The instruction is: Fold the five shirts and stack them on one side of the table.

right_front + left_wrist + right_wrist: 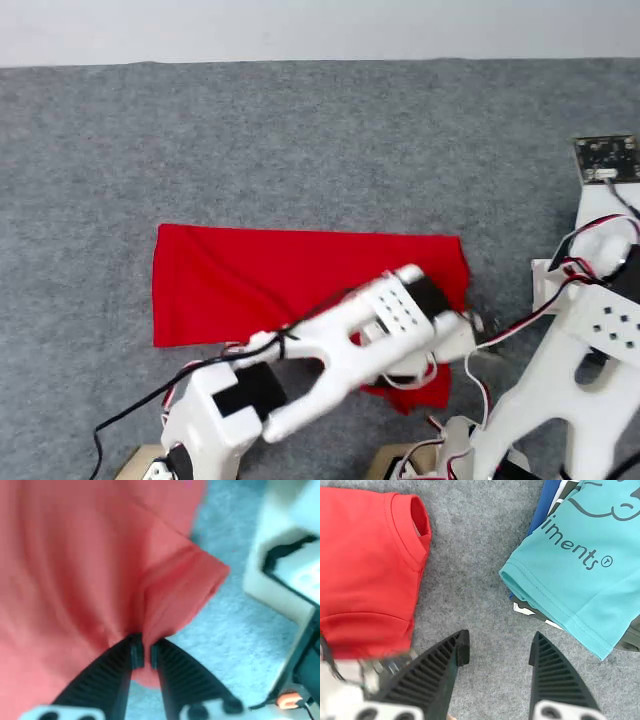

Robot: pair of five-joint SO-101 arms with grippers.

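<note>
**A:** What has the left gripper (142, 647) got?

**B:** Its jaws are pinched tight on a fold of the red shirt (75, 560), right at the cloth's edge beside a sleeve. In the high view the shirt lies low in the middle of the frame. The pinch sits at its lower right corner, under the white arm (340, 350) that comes in from the lower left.

**A:** And the right gripper (497, 647)?

**B:** Its jaws are about half open with nothing between them. It hangs over bare grey table (470, 555), between the red shirt's collar and a stack of folded shirts (580, 545) topped by a teal one.

**A:** Which step, then?

**B:** I'd say it's folding the red shirt, probably the last to go on the stack. Next, the pinched corner wants lifting and carrying across the cloth, kept low so the layer lands flat, and only then letting go.
</note>
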